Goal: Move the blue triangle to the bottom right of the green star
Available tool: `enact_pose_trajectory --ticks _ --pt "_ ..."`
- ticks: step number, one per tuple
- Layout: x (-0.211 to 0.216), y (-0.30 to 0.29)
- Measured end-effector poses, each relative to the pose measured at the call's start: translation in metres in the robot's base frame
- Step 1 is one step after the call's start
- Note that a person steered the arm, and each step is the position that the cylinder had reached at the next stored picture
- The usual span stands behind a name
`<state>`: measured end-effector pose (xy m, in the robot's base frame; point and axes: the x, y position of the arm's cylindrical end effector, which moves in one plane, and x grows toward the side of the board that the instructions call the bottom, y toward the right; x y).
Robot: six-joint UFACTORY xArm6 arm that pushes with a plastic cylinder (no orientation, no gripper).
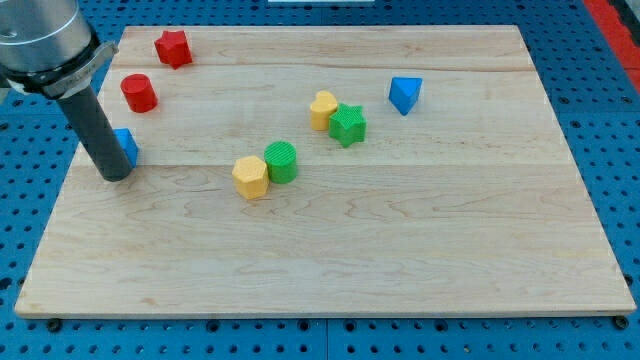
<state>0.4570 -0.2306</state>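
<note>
Pale wooden boards made up the tabletop (400, 260), which lay over a blue pegboard (20, 200), and its nearest third carried nothing but bare grain. Nearest of the blocks, a yellow hexagonal block (251, 178) sat touching a green cylinder (282, 161) at its 2 o'clock. Out at 9 o'clock from that pair, my tip (116, 176) rested on the wood near the board's left edge, just beside a blue block (126, 146) that the rod partly hid, so its shape could not be told. No jaws existed on this rod, so there was nothing spread or pressed to report. Farther back, the green star (348, 124) touched a second yellow block (323, 109) at its 10 o'clock. The blue triangle (404, 95) stood apart from the star, at its 2 o'clock. A red cylinder (138, 93) lay at 12 o'clock from my tip, and farthest of all a red star-like block (173, 48) sat near the far left corner.
</note>
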Motion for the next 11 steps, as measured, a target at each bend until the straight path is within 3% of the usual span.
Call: enact_pose_trajectory --ticks 1,2,5,6,8,9,11 --pt "0.019 0.009" --pt "-0.004 0.081" --pt "-0.149 0.246" --pt "-0.158 0.299" --pt "-0.081 0.401" --pt "-0.056 0.401" --pt "-0.058 0.402"
